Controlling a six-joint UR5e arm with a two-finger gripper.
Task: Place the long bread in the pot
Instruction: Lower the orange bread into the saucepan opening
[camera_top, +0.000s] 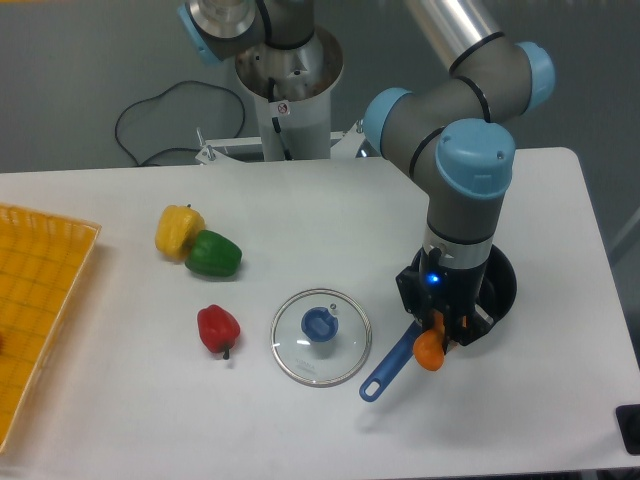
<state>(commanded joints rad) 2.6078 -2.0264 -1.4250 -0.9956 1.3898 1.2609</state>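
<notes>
The gripper (440, 335) is seen pointing down at a slight tilt at the near rim of the pot (500, 285), and the bread (430, 349) is clamped between its fingers, only the rounded orange lower end showing beneath them. The bread is held upright, apparently just above the spot where the blue handle (388, 368) meets the pot, so it is not yet inside the bowl. Most of the pot is hidden behind the wrist; only a dark arc of rim is visible to the right of the gripper. Whether the bread's end touches the handle or hangs just over it cannot be told.

The task is judged to be well along: the bread is grasped and carried to the pot. What is left is a short shift toward the pot's centre, a lowering, and a release.

Left of the pot, the glass lid (321, 336) is lying flat just beside the handle's tip. Farther left, a red pepper (218, 328) is found, and beyond it a green pepper (213, 254) touching a yellow pepper (178, 229). A yellow tray (40, 300) is set well apart from the pot, at the far left edge.
</notes>
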